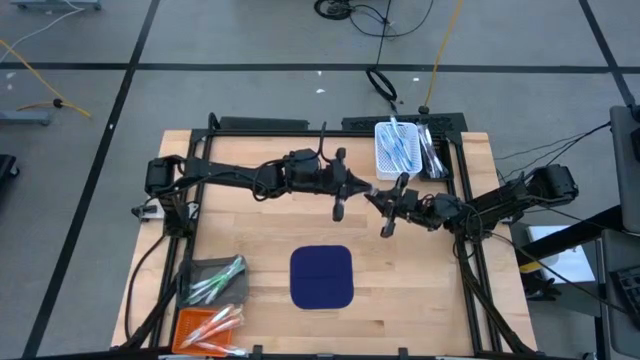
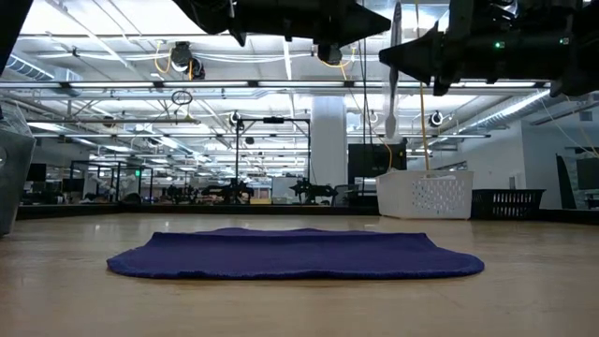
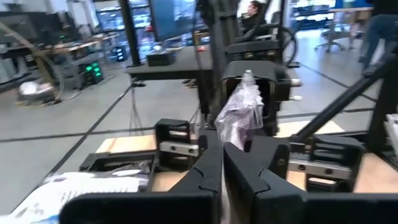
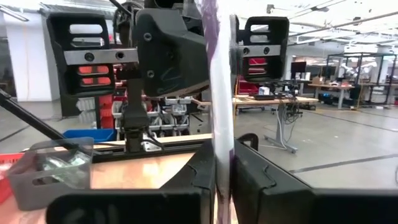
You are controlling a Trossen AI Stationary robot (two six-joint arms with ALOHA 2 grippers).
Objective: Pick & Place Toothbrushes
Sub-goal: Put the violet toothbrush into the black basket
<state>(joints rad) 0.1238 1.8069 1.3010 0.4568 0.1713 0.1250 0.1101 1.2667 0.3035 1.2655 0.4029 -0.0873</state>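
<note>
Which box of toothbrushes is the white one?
The white basket at the far edge of the table, just behind the two claws. Two other boxes sit at the near left corner: a grey bin and an orange bin.

The high camera looked straight down on the bench (image 1: pixel 400 290); the low one sat level, sharing the mat (image 2: pixel 295 253).

Wrapped toothbrush (image 4: pixel 221 93) upright, pinched between both claws.
</note>
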